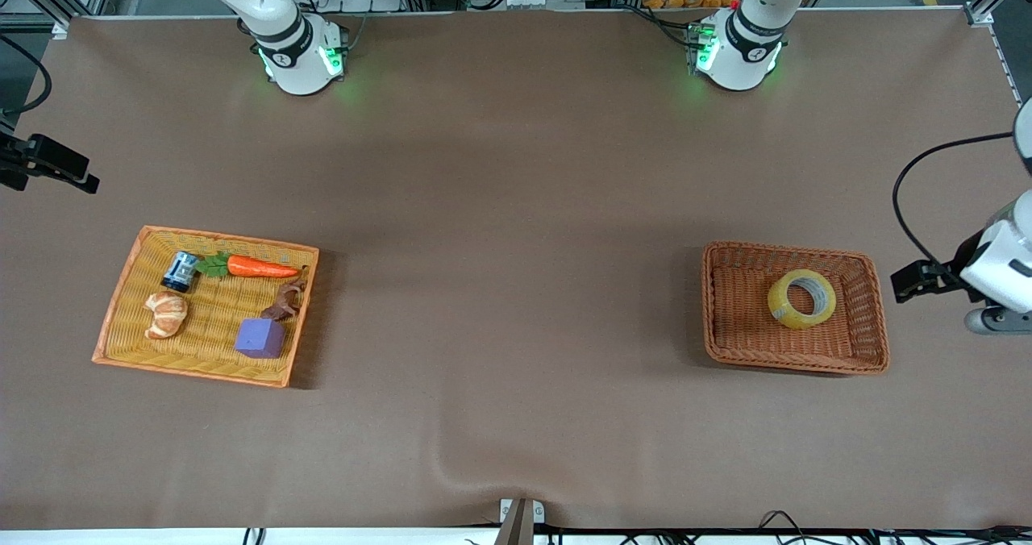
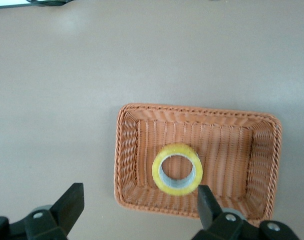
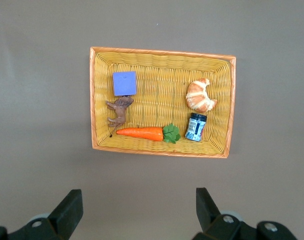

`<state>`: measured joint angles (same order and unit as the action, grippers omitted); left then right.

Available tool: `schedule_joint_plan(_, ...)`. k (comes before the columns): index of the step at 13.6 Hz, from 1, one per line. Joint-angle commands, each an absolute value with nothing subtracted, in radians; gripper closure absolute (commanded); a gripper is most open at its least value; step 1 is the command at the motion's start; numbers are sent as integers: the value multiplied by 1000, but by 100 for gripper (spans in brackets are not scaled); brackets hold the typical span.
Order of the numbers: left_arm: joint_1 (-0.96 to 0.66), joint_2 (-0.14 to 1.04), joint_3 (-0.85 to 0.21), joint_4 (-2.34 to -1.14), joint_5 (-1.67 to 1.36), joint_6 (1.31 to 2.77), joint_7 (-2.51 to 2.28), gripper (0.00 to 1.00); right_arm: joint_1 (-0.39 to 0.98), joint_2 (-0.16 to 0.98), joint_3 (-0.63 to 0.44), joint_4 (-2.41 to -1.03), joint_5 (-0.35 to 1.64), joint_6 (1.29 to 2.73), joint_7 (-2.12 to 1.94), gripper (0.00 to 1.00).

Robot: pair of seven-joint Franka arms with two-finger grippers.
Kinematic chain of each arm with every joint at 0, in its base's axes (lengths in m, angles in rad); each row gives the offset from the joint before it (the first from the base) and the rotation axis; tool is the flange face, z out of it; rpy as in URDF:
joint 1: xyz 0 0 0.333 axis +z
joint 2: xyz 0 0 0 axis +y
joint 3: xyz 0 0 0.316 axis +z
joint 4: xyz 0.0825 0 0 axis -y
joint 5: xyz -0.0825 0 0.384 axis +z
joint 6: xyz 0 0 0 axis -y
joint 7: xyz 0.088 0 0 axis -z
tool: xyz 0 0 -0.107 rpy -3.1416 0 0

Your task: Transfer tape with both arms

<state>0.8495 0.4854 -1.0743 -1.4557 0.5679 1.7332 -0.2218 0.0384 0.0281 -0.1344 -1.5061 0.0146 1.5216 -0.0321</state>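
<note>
Two baskets sit on the brown table (image 1: 516, 206), and the brown wicker basket (image 1: 726, 319) at the left arm's end is the landmark. Inside it lies the tape (image 1: 801, 298), a yellowish ring with a grey-white core, leaning slightly and free of any grip. The left gripper (image 2: 136, 212) hangs above the table just beside this basket, its jaws spread wide and empty. Well apart from the brown basket, toward the right arm's end, the orange-rimmed yellow tray (image 1: 109, 319) holds a purple cube (image 1: 260, 338), a croissant toy (image 1: 166, 314), a brown animal figure (image 1: 286, 301), a carrot (image 1: 260, 268) and a small blue jar (image 1: 181, 271). The right gripper (image 3: 136, 210) hovers above that tray, jaws equally wide with nothing between them.

Judging by this, the transfer looks finished, the tape delivered and let go; what remains is probably only for both arms to draw clear.

From the front, the left gripper shows at the right frame edge and the right gripper at the left frame edge; each wrist view supplies its own finger spacing. The left wrist view also looks straight down the tape's core.
</note>
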Motion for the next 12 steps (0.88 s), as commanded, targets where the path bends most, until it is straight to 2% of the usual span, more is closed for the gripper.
schedule_joint_plan(1,854,495,-1115,-1424,539,1648,-210,0,20,32,-124,-1486,29,1511,-40,0)
schedule_joint_plan(12,857,466,-1088,-1413,442,1646,-210,0,28,38,-124,-1486,31,1512,-38,0)
